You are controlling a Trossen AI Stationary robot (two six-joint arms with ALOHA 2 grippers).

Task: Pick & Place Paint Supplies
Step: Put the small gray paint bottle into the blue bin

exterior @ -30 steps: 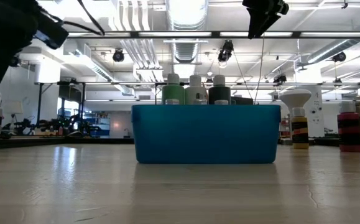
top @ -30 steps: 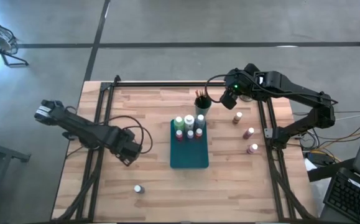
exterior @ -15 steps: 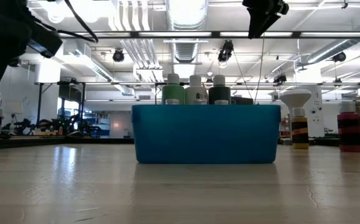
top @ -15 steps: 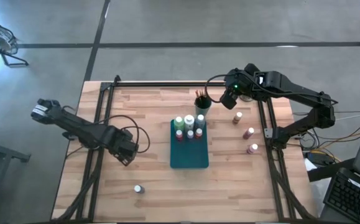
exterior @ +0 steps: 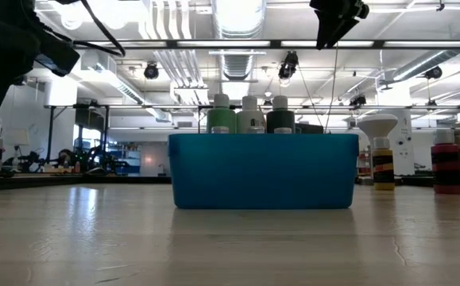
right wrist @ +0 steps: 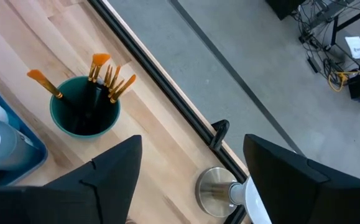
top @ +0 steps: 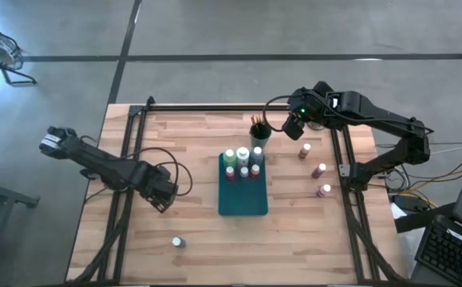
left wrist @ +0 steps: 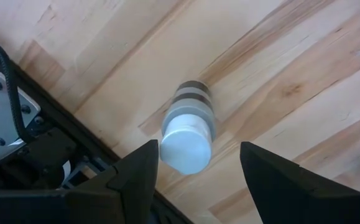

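Observation:
A grey-banded, white-capped paint bottle point(left wrist: 188, 134) stands upright on the wooden table. My left gripper point(left wrist: 198, 154) hangs open behind it and a little to its left, pointing down, without touching it. In the high view this gripper point(top: 163, 194) does not cover the bottle. The teal tray point(top: 242, 203) at the table's middle holds several white-capped bottles point(top: 242, 162). A teal cup of brushes point(right wrist: 85, 112) stands behind the tray. My right gripper point(top: 293, 127) hovers open and high, to the right of the cup.
Three loose bottles point(top: 304, 150) point(top: 320, 170) point(top: 325, 190) stand right of the tray, and one more point(top: 178, 241) near the front left. A white-domed object on a metal stand point(right wrist: 220, 193) sits by the black frame rail point(right wrist: 167, 81) at the far right.
My left gripper has sunk a little toward the grey-banded bottle and stays open.

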